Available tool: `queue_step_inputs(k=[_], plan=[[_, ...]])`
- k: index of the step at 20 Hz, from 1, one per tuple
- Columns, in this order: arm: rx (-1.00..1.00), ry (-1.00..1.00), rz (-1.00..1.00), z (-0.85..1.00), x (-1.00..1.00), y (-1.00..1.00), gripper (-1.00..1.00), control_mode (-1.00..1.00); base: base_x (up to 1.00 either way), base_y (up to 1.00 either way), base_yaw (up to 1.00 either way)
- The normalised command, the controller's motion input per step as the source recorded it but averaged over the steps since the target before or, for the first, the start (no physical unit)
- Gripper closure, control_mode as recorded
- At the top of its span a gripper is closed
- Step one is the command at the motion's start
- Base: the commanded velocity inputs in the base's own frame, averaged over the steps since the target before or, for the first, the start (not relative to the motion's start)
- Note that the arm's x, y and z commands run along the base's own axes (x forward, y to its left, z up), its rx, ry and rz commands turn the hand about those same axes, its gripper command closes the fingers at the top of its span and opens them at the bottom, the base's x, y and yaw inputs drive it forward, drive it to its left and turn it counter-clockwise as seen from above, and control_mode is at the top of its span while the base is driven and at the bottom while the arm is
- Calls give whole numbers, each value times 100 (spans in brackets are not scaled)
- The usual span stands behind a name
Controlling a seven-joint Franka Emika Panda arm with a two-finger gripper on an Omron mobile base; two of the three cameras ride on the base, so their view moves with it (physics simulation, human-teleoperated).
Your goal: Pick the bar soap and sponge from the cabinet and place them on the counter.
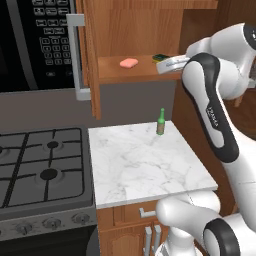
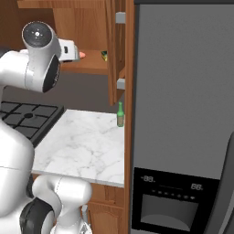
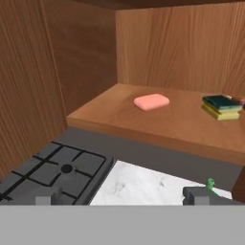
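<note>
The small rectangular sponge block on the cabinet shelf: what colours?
Yellow with dark green top; clearest in hand view.

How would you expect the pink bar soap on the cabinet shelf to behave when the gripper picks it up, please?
The bar soap lies flat and low on the shelf, so it probably won't roll or tip. Its rounded corners and smooth look suggest it may slip between the fingers. Being small, it is likely light and stiff.

From the left, the arm's white hand covers a small part of the sponge [image 1: 161, 57] on the cabinet [image 1: 140, 30] shelf. From the right, the bar soap [image 2: 82, 55] shows as a sliver. Something pinkish behind the sponge is cut off in the hand view.
</note>
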Motion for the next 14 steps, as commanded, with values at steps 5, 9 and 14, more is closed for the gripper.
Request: queue_step_inputs(k=[5,9,14], plan=[[-2,-1,-9,0,1,0,-100,-100,0,0,0],[-2,0,-13,0,5,0,-100,-100,0,0,0],[0,-2,-15,0,6,0,-100,-100,0,0,0]])
